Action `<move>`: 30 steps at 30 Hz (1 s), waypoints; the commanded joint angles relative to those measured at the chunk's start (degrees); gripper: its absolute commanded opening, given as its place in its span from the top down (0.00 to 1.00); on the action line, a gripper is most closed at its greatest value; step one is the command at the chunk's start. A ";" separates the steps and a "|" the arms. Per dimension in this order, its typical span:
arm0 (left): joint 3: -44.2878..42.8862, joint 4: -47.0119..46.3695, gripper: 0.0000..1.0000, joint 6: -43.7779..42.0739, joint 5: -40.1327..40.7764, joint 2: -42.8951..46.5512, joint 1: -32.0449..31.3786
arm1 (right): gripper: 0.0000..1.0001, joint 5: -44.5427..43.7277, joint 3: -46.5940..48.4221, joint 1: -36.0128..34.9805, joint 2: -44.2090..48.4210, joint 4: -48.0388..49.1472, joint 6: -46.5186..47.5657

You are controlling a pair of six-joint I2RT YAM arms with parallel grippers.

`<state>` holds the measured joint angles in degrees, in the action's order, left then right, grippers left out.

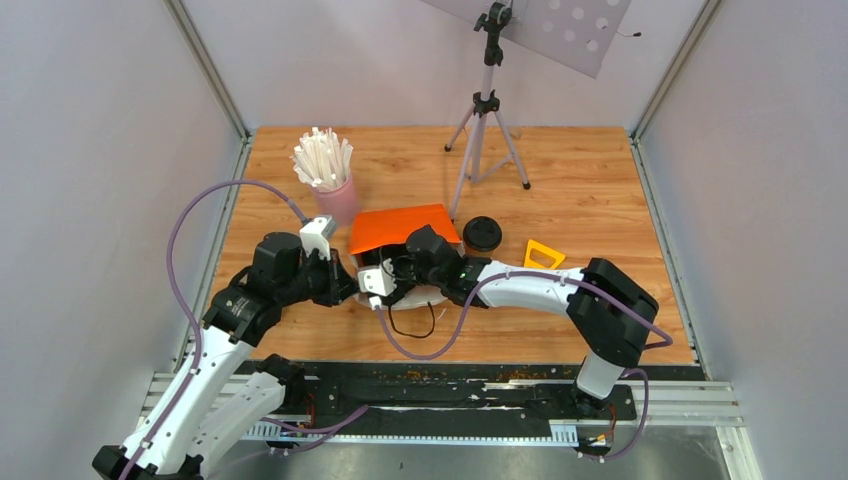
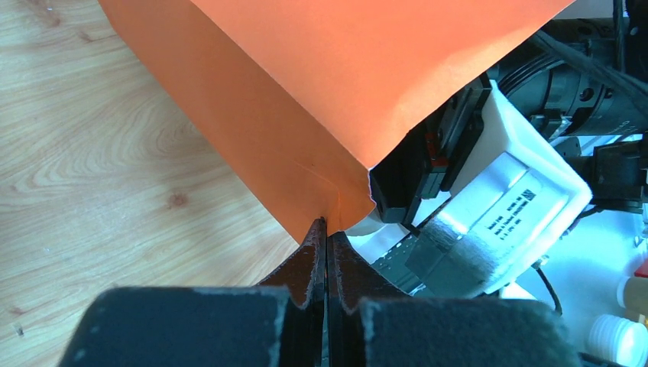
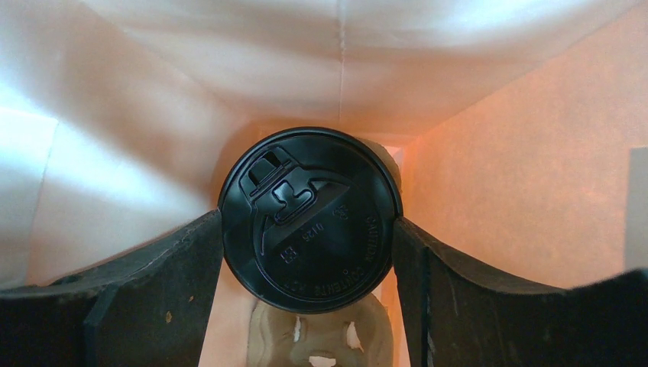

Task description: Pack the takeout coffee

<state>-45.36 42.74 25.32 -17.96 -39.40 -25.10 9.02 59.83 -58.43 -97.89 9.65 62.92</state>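
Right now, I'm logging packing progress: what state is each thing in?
Takeout coffee: lidded, inside the bag.
Orange bag: open, edge pinched.
Left gripper: shut on the bag's edge.
Right gripper: closed around the coffee.
Pink cup: upright, holding white sticks.

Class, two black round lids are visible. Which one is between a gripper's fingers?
The lid inside the orange bag, pinched by the right gripper; the other lid sits untouched on the table beside the bag.
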 commanded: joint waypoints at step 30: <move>-2.08 0.01 1.00 0.79 -0.78 0.37 0.05 | 0.27 -4.26 3.41 -0.72 -0.87 1.39 -6.31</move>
<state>-45.36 42.68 25.47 -17.87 -39.33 -25.08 4.12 61.82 -59.05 -101.27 12.58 58.33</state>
